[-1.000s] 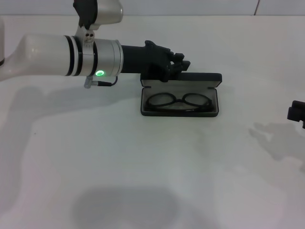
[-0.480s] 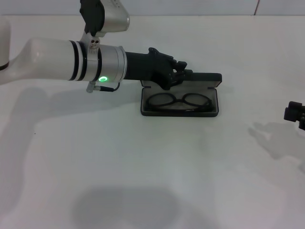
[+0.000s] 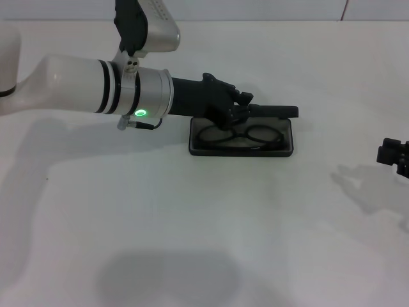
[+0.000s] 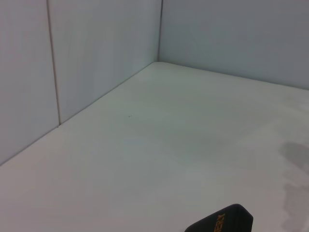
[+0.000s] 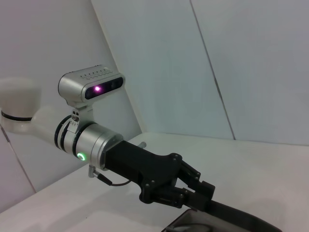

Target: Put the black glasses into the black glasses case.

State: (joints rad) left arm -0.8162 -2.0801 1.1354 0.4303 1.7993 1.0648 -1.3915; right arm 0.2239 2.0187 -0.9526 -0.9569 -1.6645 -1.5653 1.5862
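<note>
From the head camera I see the left gripper [image 3: 244,110] reaching in from the left, low over the back edge of the black glasses case [image 3: 241,146]. Its fingers are drawn close together on the case's lid [image 3: 275,112], which now stands nearly upright along the back of the tray. The black glasses [image 3: 241,135] lie inside the case, lenses side by side, the left lens partly hidden behind the gripper. The case sits on the white table [image 3: 204,243], a little beyond the middle of it. A green light [image 3: 139,113] glows on the left arm's silver wrist ring. The right gripper [image 3: 395,154] is parked at the right edge of the view, well apart from the case; I cannot tell how its fingers stand.

On the left wrist camera I see mostly bare table [image 4: 159,145] running to the grey walls [image 4: 96,48]. One rounded black corner of the case [image 4: 224,223], with a bit of orange lettering on it, pokes in at the picture's edge. The arm's own fingers do not show here.

On the right wrist camera I look across at the left arm: its silver wrist, the camera module [image 5: 91,87] mounted above it with a purple light, and the left gripper [image 5: 205,193] with fingers pinched narrow on the edge of the lid [image 5: 241,217]. The rim of the case's tray [image 5: 186,223] just shows beneath it.
</note>
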